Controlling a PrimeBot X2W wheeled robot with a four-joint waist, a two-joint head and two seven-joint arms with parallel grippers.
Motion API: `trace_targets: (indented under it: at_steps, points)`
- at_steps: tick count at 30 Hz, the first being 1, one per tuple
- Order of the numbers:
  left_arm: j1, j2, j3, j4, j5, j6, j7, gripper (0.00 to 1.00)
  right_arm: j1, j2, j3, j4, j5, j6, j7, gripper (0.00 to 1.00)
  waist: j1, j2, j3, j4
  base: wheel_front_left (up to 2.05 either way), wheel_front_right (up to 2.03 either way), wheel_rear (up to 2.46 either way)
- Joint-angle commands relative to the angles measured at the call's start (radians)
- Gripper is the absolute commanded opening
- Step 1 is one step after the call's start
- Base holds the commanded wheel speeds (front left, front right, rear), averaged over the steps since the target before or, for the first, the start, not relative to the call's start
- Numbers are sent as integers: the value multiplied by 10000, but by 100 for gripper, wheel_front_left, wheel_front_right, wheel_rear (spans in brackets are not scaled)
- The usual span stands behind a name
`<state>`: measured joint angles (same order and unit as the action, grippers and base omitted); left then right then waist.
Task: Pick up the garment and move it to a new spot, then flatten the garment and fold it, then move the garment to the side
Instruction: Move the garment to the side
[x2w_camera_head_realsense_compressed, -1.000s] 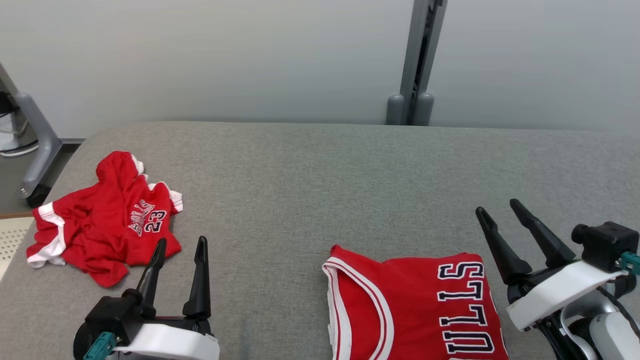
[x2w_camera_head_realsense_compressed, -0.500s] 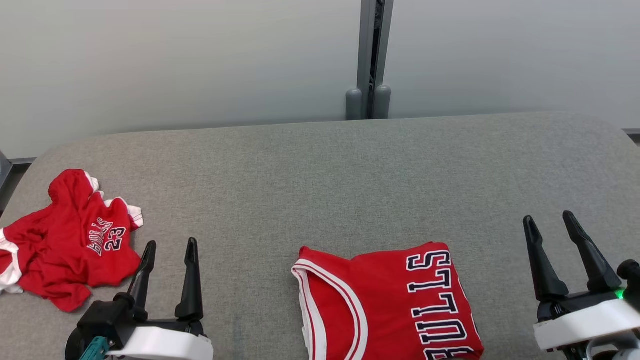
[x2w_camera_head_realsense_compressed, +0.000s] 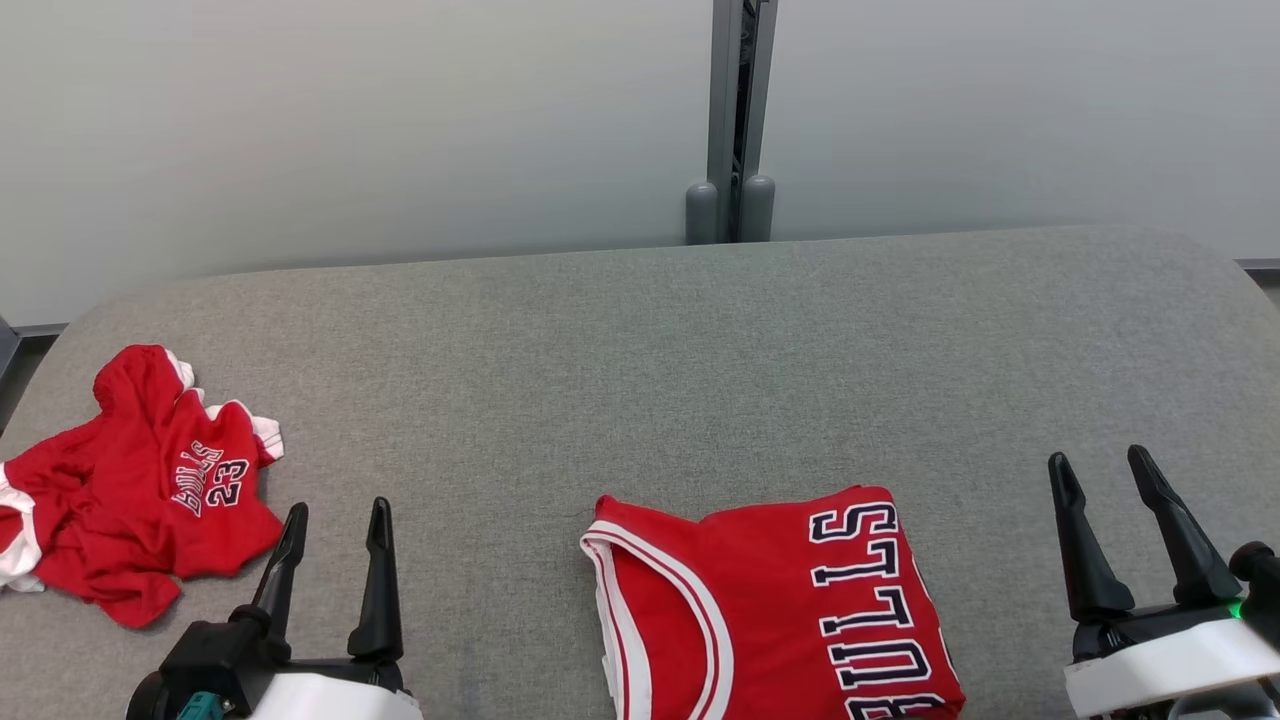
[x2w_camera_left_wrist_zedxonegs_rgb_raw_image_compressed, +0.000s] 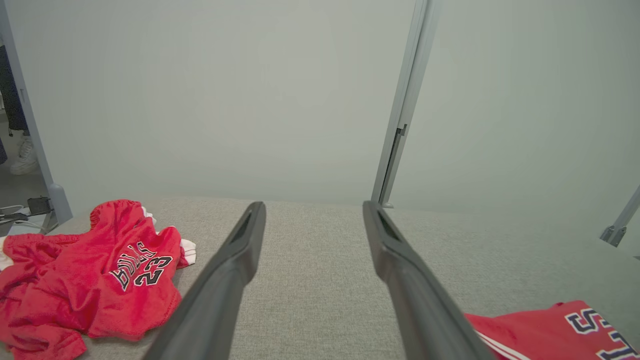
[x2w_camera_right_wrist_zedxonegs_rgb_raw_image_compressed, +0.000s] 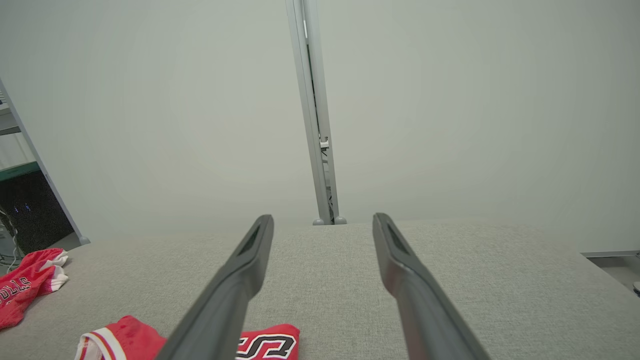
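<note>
A crumpled red garment (x2w_camera_head_realsense_compressed: 140, 490) with "BULLS 23" lettering lies at the table's left end, also seen in the left wrist view (x2w_camera_left_wrist_zedxonegs_rgb_raw_image_compressed: 90, 280). A second red jersey (x2w_camera_head_realsense_compressed: 770, 600), folded flat with white trim, lies at the near middle edge. My left gripper (x2w_camera_head_realsense_compressed: 338, 507) is open and empty, just right of the crumpled garment and not touching it. My right gripper (x2w_camera_head_realsense_compressed: 1099, 456) is open and empty, well right of the folded jersey. The wrist views show open fingers on both the left gripper (x2w_camera_left_wrist_zedxonegs_rgb_raw_image_compressed: 314, 205) and the right gripper (x2w_camera_right_wrist_zedxonegs_rgb_raw_image_compressed: 322, 217), above bare fabric.
The grey fabric-covered table (x2w_camera_head_realsense_compressed: 650, 380) has rounded far corners. A pale wall with a grey vertical post (x2w_camera_head_realsense_compressed: 735, 120) stands behind it. A grey frame leg (x2w_camera_left_wrist_zedxonegs_rgb_raw_image_compressed: 55, 195) and floor clutter sit past the left end.
The head camera has swung, shifting the whole picture left. My right gripper has drawn away to the right of the folded jersey. Both grippers stay open; neither garment has moved.
</note>
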<state>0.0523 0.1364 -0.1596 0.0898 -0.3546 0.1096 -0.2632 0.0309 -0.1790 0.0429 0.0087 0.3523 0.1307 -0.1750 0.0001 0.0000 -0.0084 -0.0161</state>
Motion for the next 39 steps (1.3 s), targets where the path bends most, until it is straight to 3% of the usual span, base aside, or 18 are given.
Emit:
trace_targets:
  at_steps: [1,7,15,25,33,34,36,39]
  points:
    - [-86,13,16,-23,65,-32,-19,100,69,-16,-9,-44,-64,1,8,100,-1,0,0,17,0,0,0]
    - [-155,7,-60,21,153,-55,-19,100,97,-47,46,76,-15,1,256,100,-1,0,-11,122,0,0,0]
    - [-229,-44,-199,97,160,-97,-16,100,-721,-399,1136,2240,1016,1,2264,100,-1,0,71,320,0,0,0]
    - [-497,16,-328,205,88,-162,49,100,-2285,-155,1743,5061,2107,1,4019,100,-1,0,343,958,0,0,0]
    - [-598,72,-331,332,-4,-193,54,100,-2421,-5,2209,5955,3200,1,5189,100,-1,0,308,1216,0,0,0]
    - [-599,82,-324,348,-17,-188,52,100,-2436,-30,2251,5920,3242,1,5062,80,-1,0,297,1213,0,0,0]
    - [-601,89,-325,360,-32,-177,46,100,-2496,-99,2327,5836,3310,1,4784,2,-1,0,284,1183,0,0,0]
    - [-654,88,-381,359,-27,-217,38,100,-2682,-248,2451,5745,3368,1,4378,0,-1,0,269,1087,0,0,0]
